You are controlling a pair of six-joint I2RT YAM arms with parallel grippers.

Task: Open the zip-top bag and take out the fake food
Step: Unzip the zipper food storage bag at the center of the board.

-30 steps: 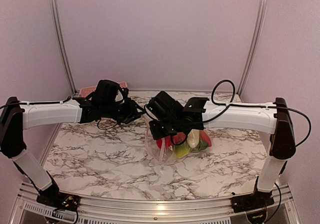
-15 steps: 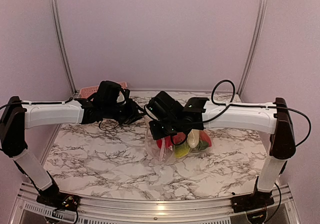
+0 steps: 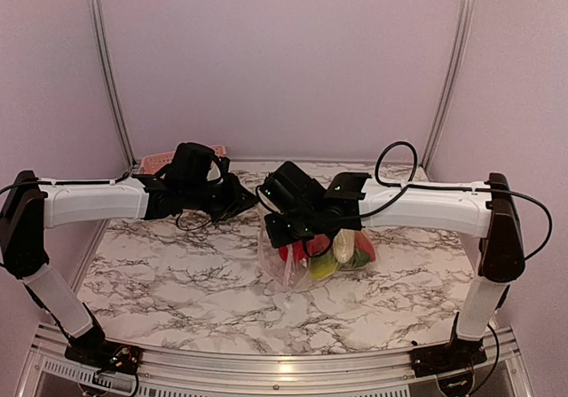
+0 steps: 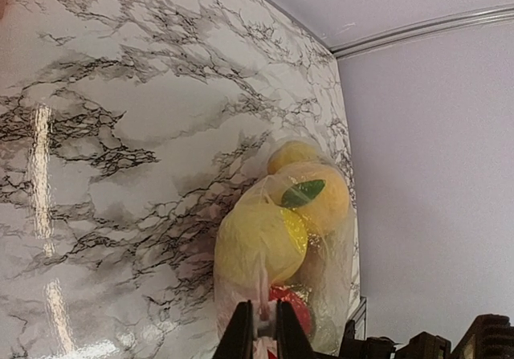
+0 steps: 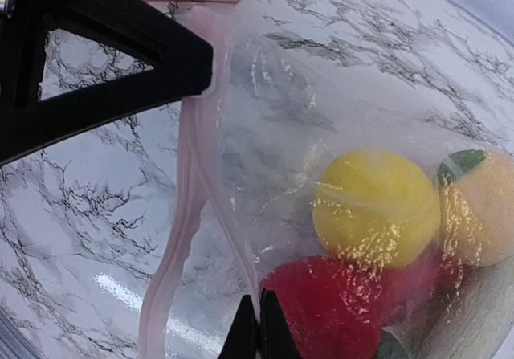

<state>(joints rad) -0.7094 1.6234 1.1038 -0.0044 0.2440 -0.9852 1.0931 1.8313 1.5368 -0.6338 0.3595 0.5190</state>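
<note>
1. Fingertips [image 4: 242, 331] of the left end effector [image 4: 262, 325] are clenched on a thin lip of the zip-top bag [image 4: 325, 295], which looks like one side of its mouth.
2. Right end effector [image 5: 257, 328] is nipped tight on the clear film just beside the pink zip strip [image 5: 191, 206], close to the left one.
3. The bag hangs between and below the two. Its bottom is on or just above the marble table [image 3: 177, 273] — I cannot tell which.
4. Fake food [image 5: 376, 208] is all inside, with yellow, red, orange and green pieces bunched low in the bag.
5. The step in hand, as I judge it, is opening the zip, with both sides gripped.
6. The next move calls for drawing the two grips apart — gently, so neither film slips — until the strip parts.
</note>
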